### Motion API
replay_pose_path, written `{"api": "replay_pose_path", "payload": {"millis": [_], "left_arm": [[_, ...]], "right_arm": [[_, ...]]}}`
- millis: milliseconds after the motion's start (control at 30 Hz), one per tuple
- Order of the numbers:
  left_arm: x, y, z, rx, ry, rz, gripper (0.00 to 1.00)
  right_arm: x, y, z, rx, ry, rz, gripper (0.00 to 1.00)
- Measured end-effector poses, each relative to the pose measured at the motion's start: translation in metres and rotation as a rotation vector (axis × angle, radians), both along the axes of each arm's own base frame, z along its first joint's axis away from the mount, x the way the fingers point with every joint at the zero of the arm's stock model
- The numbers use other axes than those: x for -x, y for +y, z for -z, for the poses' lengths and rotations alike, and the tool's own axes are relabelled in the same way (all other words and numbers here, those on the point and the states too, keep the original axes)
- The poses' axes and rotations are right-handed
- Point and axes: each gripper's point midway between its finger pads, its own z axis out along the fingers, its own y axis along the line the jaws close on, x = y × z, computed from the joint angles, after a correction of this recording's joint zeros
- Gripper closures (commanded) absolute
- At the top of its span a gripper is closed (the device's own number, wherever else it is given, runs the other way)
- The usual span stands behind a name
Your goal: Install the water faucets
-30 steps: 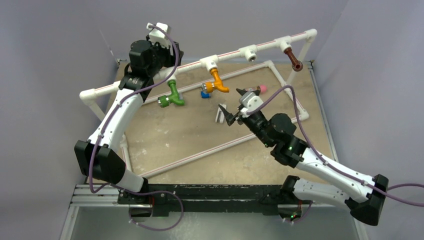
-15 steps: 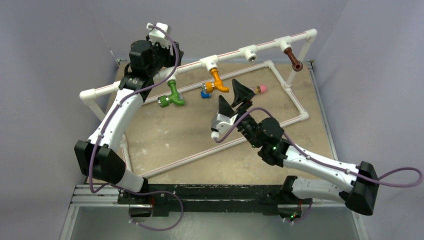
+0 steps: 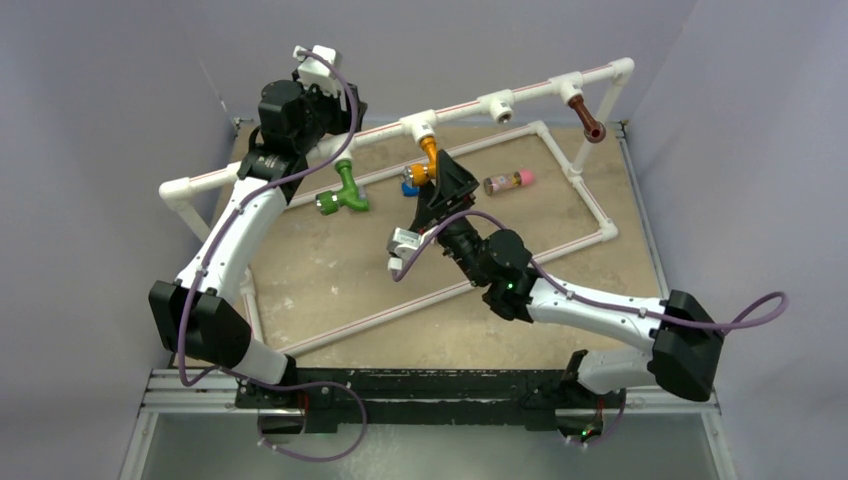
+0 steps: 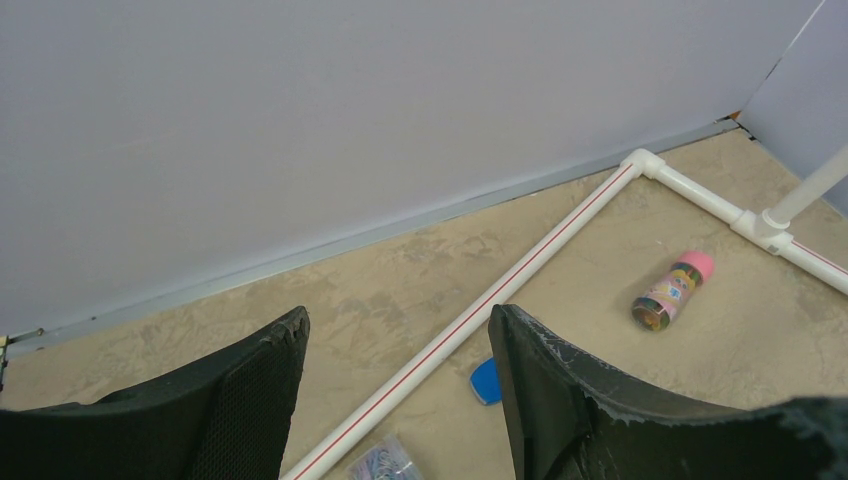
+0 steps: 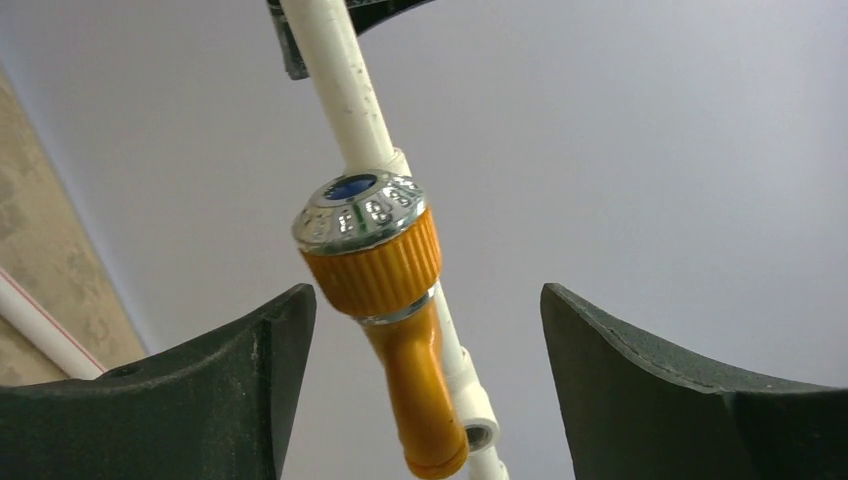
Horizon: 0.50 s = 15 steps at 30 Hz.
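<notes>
Top view: right gripper [image 3: 447, 183] overlaps the orange faucet [image 3: 429, 152], so its spout end is hidden. The blue item [image 3: 410, 188] beside it is only partly seen, type unclear. The left arm's wrist housing [image 3: 300, 110] covers its own fingers. Left wrist view: left gripper [image 4: 398, 318], jaws apart, both fingers [image 4: 240, 400] cut by the bottom edge. The blue item is half behind the r. finger. Clear packet [image 4: 380, 465] cropped at the bottom, contents unreadable. Label on the pink-capped cylinder [image 4: 672, 292] too small to read. Right wrist view: finger bases cropped. White pipe [image 5: 335, 80] exits at top and bottom. Dark part [image 5: 350, 8] at the top edge can't be identified.
</notes>
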Motion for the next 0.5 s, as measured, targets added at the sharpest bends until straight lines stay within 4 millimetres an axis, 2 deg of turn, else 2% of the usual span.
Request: {"api": "replay_pose_path", "payload": {"millis": [133, 233, 300, 400, 433, 467, 500], "left_arm": [[0.0, 0.0, 0.0, -0.002, -0.001, 0.0, 0.34], [0.0, 0.0, 0.0, -0.002, -0.001, 0.0, 0.34], [0.0, 0.0, 0.0, -0.003, -0.001, 0.0, 0.34], [0.0, 0.0, 0.0, -0.004, -0.003, 0.0, 0.34], [0.0, 0.0, 0.0, -0.005, -0.003, 0.0, 0.34], [0.0, 0.0, 0.0, -0.005, -0.004, 0.0, 0.34], [-0.001, 0.001, 0.0, -0.006, -0.005, -0.004, 0.34]], "right_arm": [[-0.004, 0.001, -0.01, -0.034, -0.02, 0.021, 0.33], [-0.008, 0.004, -0.008, -0.041, -0.015, 0.029, 0.42], [-0.009, 0.005, -0.004, -0.042, -0.008, 0.033, 0.52], [-0.01, 0.008, 0.0, -0.055, 0.008, 0.03, 0.76], [-0.01, 0.008, 0.001, -0.068, 0.018, 0.032, 0.91], [-0.01, 0.007, 0.001, -0.078, 0.023, 0.034, 0.98], [-0.009, 0.005, -0.001, -0.097, 0.026, 0.042, 1.0]]}}
